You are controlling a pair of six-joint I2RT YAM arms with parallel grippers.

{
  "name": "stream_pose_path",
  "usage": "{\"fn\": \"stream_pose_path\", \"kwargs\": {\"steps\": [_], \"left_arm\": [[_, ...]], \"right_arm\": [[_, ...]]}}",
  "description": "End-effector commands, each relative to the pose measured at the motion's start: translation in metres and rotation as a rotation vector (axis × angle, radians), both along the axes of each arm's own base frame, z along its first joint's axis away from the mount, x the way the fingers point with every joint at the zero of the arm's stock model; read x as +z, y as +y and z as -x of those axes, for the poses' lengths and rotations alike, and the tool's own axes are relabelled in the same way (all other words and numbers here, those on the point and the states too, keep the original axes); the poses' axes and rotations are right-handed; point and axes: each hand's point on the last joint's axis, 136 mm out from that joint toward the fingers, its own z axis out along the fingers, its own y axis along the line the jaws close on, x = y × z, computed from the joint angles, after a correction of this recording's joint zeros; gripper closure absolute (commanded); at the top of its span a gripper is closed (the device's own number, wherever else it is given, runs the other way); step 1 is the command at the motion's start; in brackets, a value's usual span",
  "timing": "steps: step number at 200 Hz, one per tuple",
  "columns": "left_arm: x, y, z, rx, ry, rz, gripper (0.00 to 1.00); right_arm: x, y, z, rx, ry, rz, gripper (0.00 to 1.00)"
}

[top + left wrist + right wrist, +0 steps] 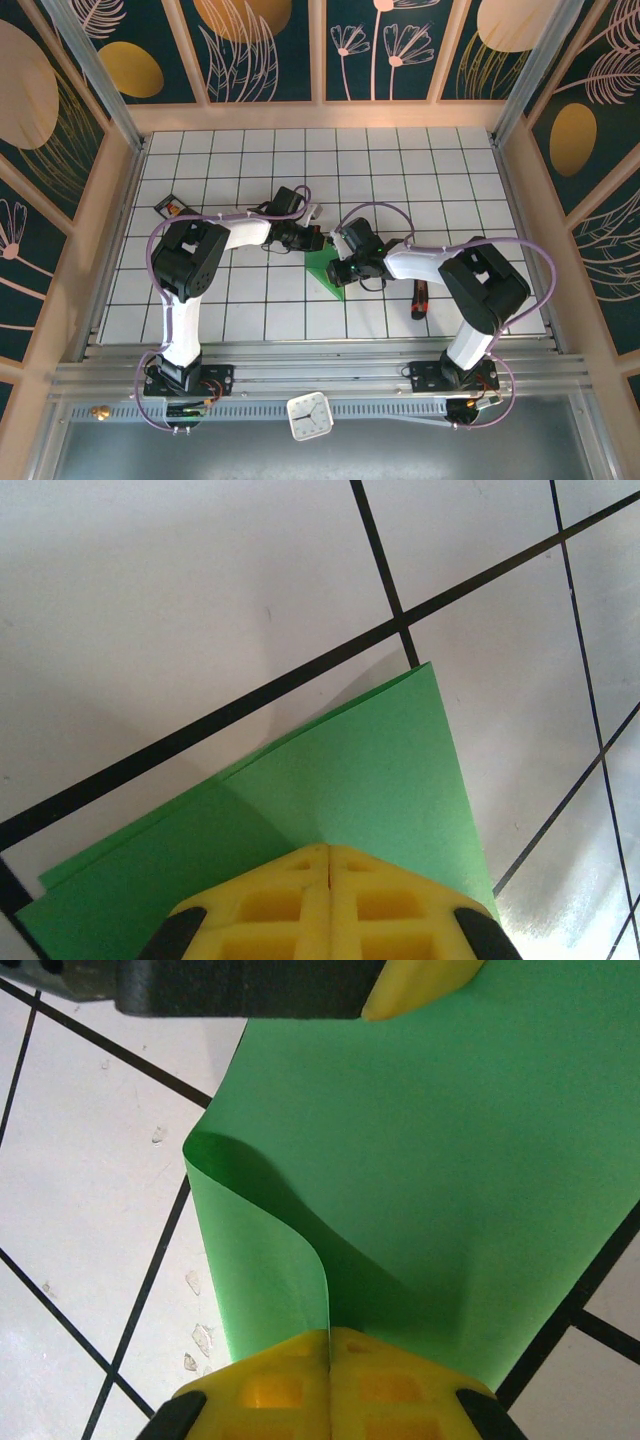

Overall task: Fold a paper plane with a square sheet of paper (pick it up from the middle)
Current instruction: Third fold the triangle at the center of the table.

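One square sheet of paper, bright green, doubled over. Lay on the white grid table just left of the red-handled tool, one edge curled up. Was pinched at that curl by the right gripper, jaws closed on it. Was met farther left of the tool by the left gripper, clamped tight at the sheet; grasp on it unclear.

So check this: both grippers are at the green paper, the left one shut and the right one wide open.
Not quite. The right gripper is shut too: the right wrist view shows its yellow fingers pressed together on a curled-up edge of the green paper. The left gripper is shut at the paper, as you said.
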Motion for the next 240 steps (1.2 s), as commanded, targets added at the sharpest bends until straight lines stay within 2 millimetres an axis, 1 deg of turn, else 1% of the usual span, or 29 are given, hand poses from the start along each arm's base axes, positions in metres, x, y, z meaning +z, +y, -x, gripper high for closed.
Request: {"fn": "stream_pose_path", "kwargs": {"steps": [1,82,125,159,211,240], "left_arm": [[-0.032,0.011,0.022,-0.018,0.096,-0.084,1.0],[-0.032,0.011,0.023,-0.021,0.096,-0.084,1.0],[-0.035,0.012,0.024,-0.02,0.102,-0.089,1.0],[-0.032,0.012,0.023,-0.02,0.095,-0.091,1.0],[-0.036,0.012,0.024,-0.019,0.102,-0.093,1.0],[-0.034,0.012,0.023,-0.02,0.098,-0.093,1.0]], "right_arm": [[-0.005,-0.002,-0.003,0.008,-0.006,0.019,0.93],[-0.009,-0.006,-0.003,0.004,-0.009,0.043,0.93],[0.002,-0.003,-0.006,0.0,-0.023,0.021,0.93],[0.01,-0.001,-0.005,0.007,-0.026,0.0,0.93],[0.012,-0.007,-0.005,-0.009,-0.031,-0.004,0.93],[0.014,-0.009,-0.004,-0.008,-0.033,-0.003,0.93]]}}
